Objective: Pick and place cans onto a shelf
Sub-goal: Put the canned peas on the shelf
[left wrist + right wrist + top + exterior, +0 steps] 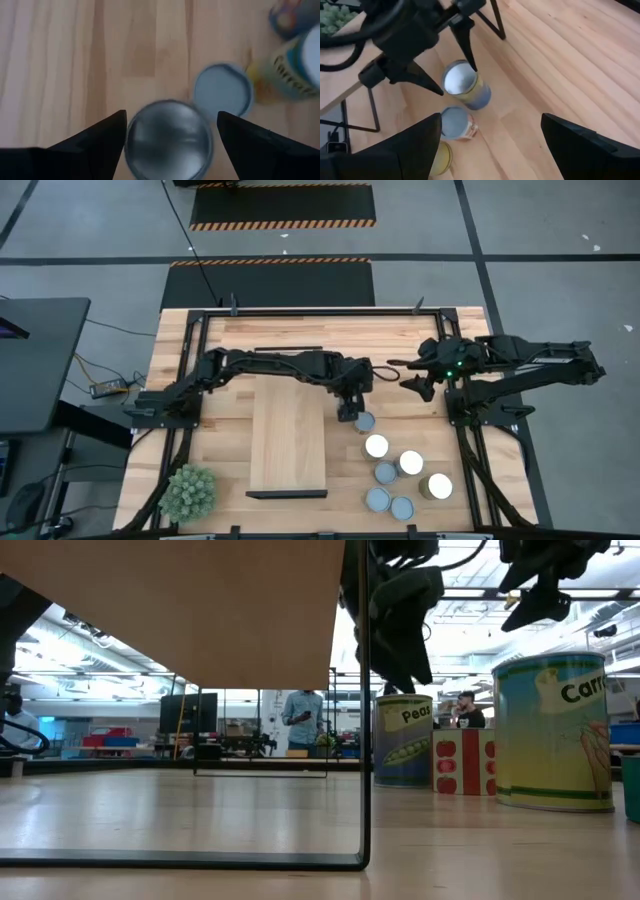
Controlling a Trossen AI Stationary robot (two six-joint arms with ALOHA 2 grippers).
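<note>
Several cans stand upright on the tabletop at the near right, among them a peas can and a carrots can. My left gripper is open just above the farthest can. Its fingers stand on either side of that can's silvery top without touching it; this also shows in the right wrist view. My right gripper is open and empty, raised above the table to the right of the left gripper. The shelf stands on dark legs at the table's middle, its top board bare.
A spiky green plant sits at the near left corner. The other cans cluster close together right of the shelf's near end. A dark frame runs round the table's edges. People stand in the room beyond the table.
</note>
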